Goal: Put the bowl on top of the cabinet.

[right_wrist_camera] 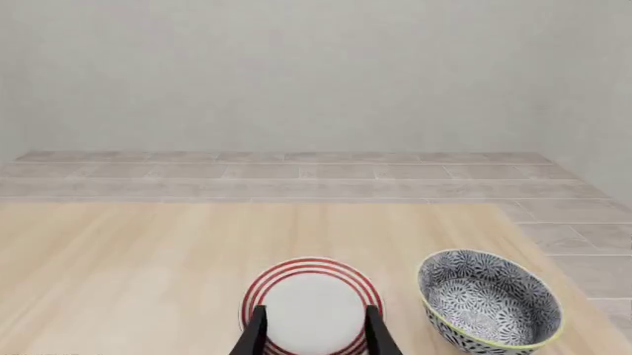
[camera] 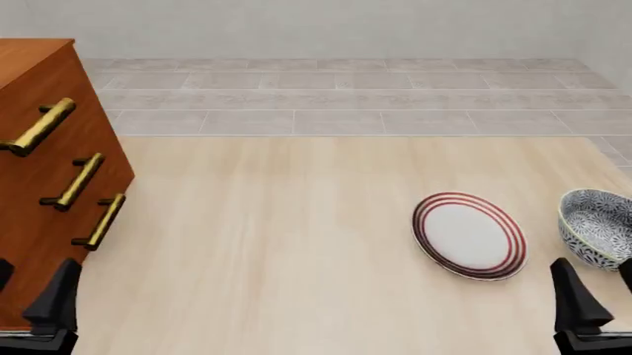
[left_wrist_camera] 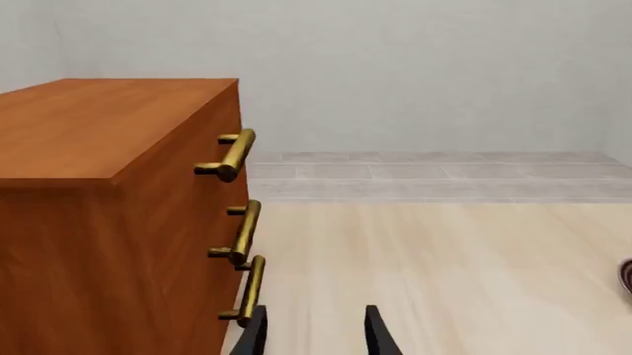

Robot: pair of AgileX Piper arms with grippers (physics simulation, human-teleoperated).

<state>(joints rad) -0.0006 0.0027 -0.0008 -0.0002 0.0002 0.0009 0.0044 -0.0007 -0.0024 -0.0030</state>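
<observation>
The bowl [camera: 597, 225], deep and blue-and-white patterned with a pale rim, sits on the table at the far right; the right wrist view shows the bowl [right_wrist_camera: 489, 307] upright and empty. The reddish-brown cabinet [camera: 40, 148] with three brass handles stands at the left edge, and its flat top fills much of the left wrist view of the cabinet [left_wrist_camera: 99, 185]. My right gripper [camera: 602, 292] hangs open just in front of the bowl, apart from it. My left gripper [camera: 28, 296] is open beside the cabinet's lower front. Both wrist views, left gripper [left_wrist_camera: 316, 336] and right gripper [right_wrist_camera: 316, 336], show nothing between the fingers.
A flat white plate [camera: 469, 235] with red rings lies on the wooden table [camera: 277, 222] just left of the bowl, beyond my right fingers in the wrist view of the plate [right_wrist_camera: 311, 303]. Grey tiled floor and a pale wall lie past the table's far edge.
</observation>
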